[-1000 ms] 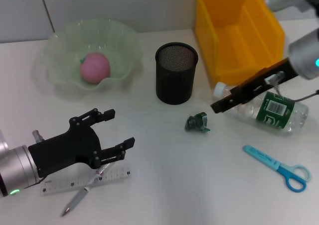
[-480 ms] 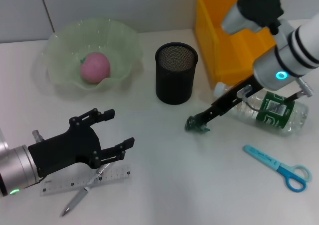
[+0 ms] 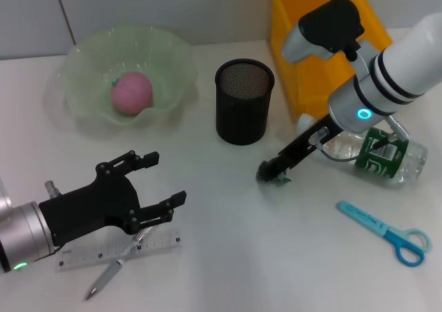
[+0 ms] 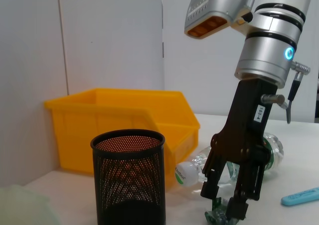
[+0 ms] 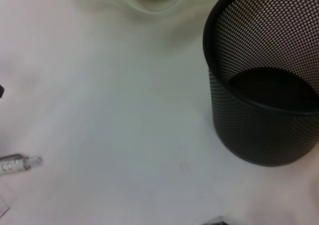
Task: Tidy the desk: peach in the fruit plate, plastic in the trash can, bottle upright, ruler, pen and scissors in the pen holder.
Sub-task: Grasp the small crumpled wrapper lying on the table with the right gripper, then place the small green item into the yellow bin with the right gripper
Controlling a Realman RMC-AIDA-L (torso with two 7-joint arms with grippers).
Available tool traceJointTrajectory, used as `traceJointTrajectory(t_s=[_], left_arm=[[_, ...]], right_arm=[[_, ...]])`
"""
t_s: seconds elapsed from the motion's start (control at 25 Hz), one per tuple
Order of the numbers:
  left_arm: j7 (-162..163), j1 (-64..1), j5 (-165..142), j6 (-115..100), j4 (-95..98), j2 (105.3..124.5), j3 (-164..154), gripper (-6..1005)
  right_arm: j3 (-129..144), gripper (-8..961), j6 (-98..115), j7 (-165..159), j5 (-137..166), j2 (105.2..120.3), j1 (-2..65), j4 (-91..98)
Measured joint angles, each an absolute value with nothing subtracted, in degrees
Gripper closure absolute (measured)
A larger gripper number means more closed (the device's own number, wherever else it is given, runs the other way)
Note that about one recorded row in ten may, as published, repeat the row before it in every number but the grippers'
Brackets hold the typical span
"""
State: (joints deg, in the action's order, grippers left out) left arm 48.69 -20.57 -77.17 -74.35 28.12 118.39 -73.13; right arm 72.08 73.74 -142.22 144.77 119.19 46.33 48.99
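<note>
On the left side of the desk the left gripper (image 3: 148,181) just hangs there with its fingers spread wide, right above the ruler (image 3: 117,251) and pen (image 3: 105,279), same spot as a second ago. The peach (image 3: 131,93) is already in the green fruit plate (image 3: 90,56). In the middle, the mesh pen holder (image 3: 244,101) is empty. The real change is the right gripper (image 3: 274,171): a second back it was up by the bottle (image 3: 376,153), now it has dropped onto the green plastic scrap (image 3: 282,179), fingers straddling it, not obviously closed yet. Looks like plastic goes next, into the yellow bin (image 3: 324,43). Scissors (image 3: 387,232) lie far right.
</note>
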Motion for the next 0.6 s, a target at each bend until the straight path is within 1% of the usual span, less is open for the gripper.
traceJointTrajectory(t_s=[0.6], left_arm=[[48.69,-21.06,-77.17,-74.36,27.61,118.48,-73.74,169]], right_arm=[[72.25,277,71.09,-141.91,143.08,119.44,47.90,44.88]])
